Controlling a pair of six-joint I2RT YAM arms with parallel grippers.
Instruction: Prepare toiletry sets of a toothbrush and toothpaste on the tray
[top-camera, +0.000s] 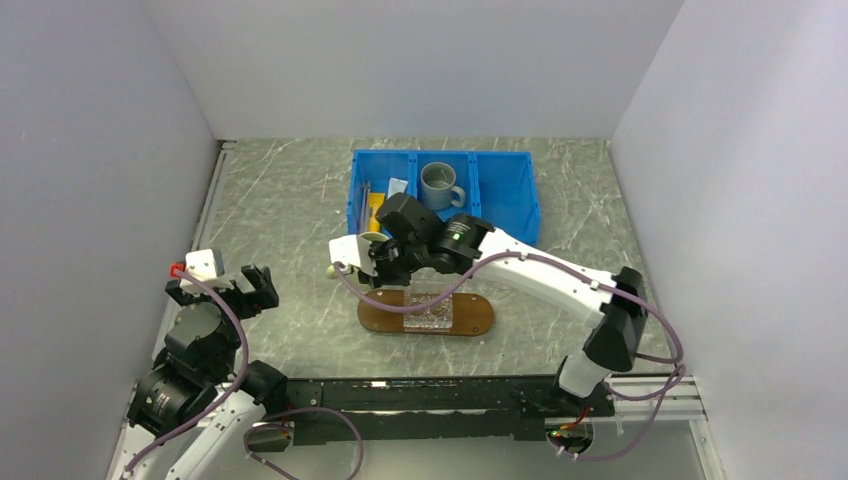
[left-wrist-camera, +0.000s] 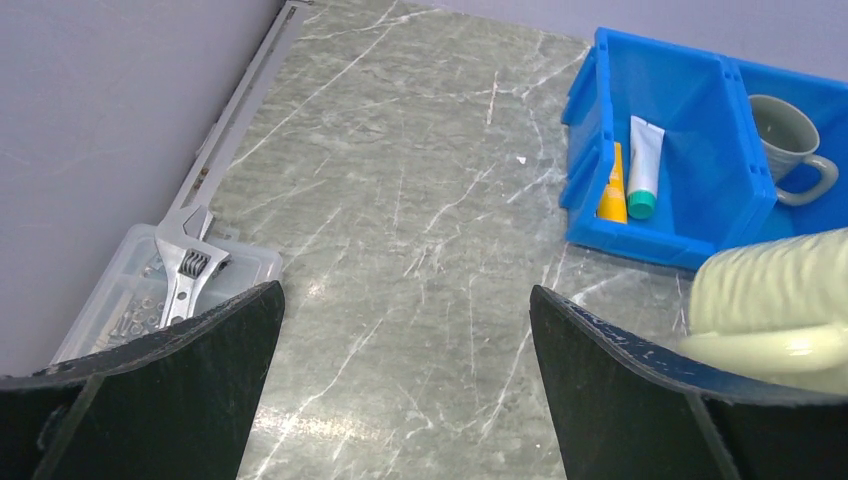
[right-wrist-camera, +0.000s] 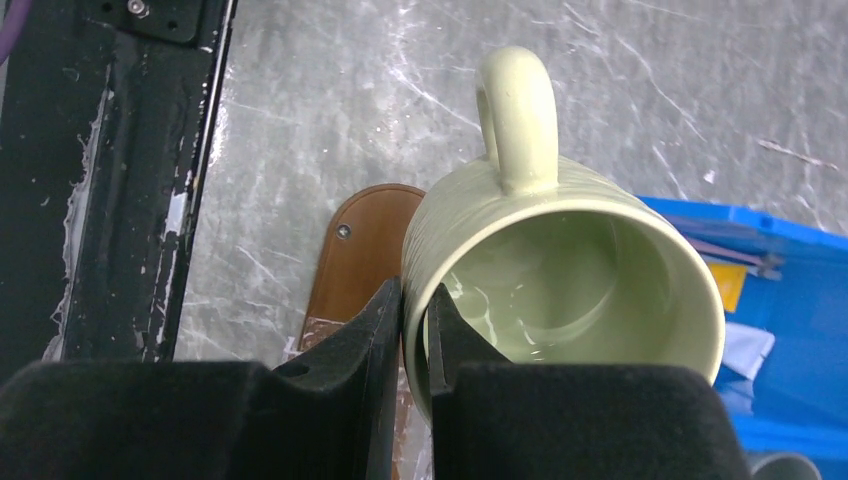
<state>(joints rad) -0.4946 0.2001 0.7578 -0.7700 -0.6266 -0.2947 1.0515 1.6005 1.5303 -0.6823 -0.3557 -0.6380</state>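
- Top view: the left gripper hangs over the left side of the counter with its jaws spread and nothing between them.
- The right arm reaches across the middle, and the right gripper is clenched on a pale green mug, just beyond the left end of the tray.
- The tray lies flat on the counter in front of the blue bin and carries a clear holder.
- In the bin's left compartment lie the toothbrushes, a yellow tube and a white tube. None of them is on the tray.
- A grey mug stands in the middle compartment.
- Left wrist view: the gripper's black fingers stand wide apart over bare counter.
- The yellow tube and the teal-capped white tube lie side by side against the left compartment's near wall.
- A wrench rests on a clear box by the wall.
- Right wrist view: the right gripper pinches the green mug's wall, one finger inside and one outside, with the handle pointing away.
- The brown tray end shows beneath the mug. I cannot tell whether the two touch.
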